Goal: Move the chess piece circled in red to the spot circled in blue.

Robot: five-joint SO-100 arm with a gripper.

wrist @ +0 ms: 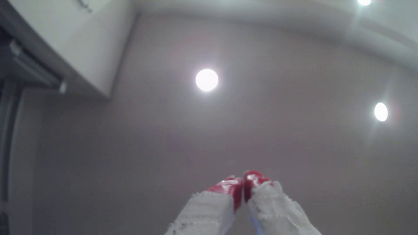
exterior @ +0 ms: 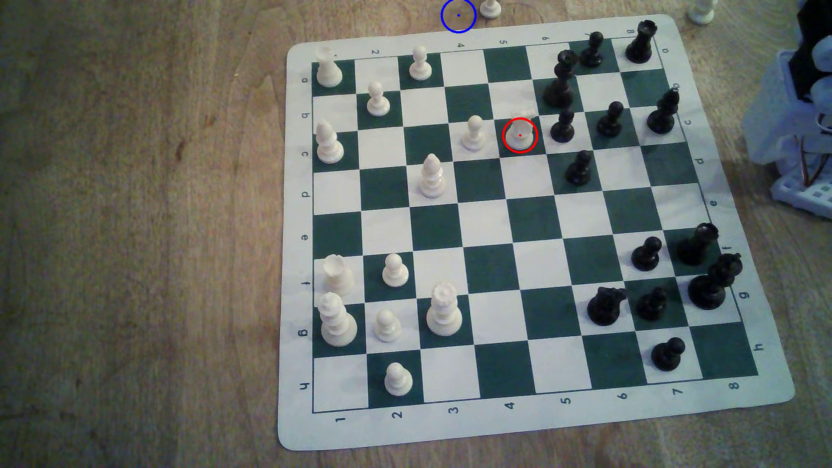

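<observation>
In the exterior view a green-and-white chess mat [exterior: 517, 423] lies on a wooden table [exterior: 135, 225]; the white pieces stand along its left columns, among them a bishop [exterior: 432, 176] and a pawn [exterior: 473, 133]; just right of that pawn the knight [exterior: 520, 135] stands upright in the red ring, on a green square in row c, with a black pawn [exterior: 562, 127] on the next square to its right; the blue ring [exterior: 458, 15] sits on bare wood beyond the mat's far edge, just left of a white piece [exterior: 490, 8] off the board; the arm's base [exterior: 801, 135] is at the right edge. In the wrist view the gripper [wrist: 243, 182] points up at a ceiling with round lamps [wrist: 206, 80]; its red fingertips [wrist: 230, 187] are pressed together, clenched on nothing.
</observation>
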